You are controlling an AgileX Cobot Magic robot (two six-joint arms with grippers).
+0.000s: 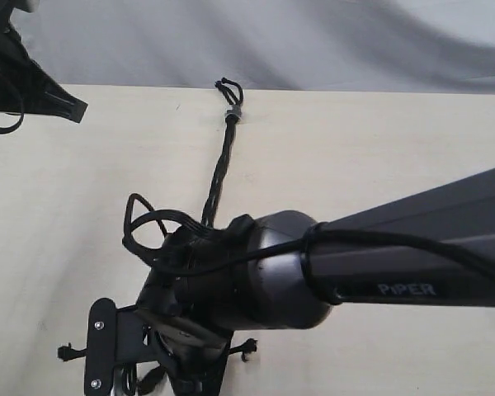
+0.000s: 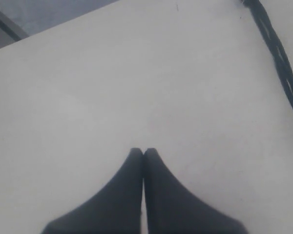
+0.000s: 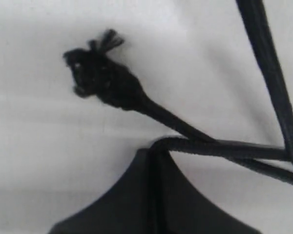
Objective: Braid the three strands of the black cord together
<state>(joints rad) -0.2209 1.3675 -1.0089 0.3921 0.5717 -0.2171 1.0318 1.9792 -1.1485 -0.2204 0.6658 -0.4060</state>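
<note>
The black cord (image 1: 217, 177) runs from its grey clip (image 1: 233, 114) at the table's far edge towards me as a tight braid (image 2: 279, 56), then passes under my right arm (image 1: 396, 247). My right gripper (image 3: 156, 147) is shut on one strand (image 3: 219, 147), which leaves its tips sideways. A second strand ends in a frayed knot (image 3: 100, 75) lying on the table just beyond the tips. The third strand (image 3: 268, 73) crosses above. In the exterior view this gripper is hidden under its own wrist. My left gripper (image 2: 143, 151) is shut on nothing, well to the left of the braid (image 1: 70, 107).
The pale table (image 1: 379, 157) ends at a grey cloth backdrop (image 1: 313, 41). The right wrist's camera bracket (image 1: 99, 346) and looped smooth cables (image 1: 140, 223) sit at the near left of the braid. Short cord loops (image 1: 228, 88) stick out past the clip.
</note>
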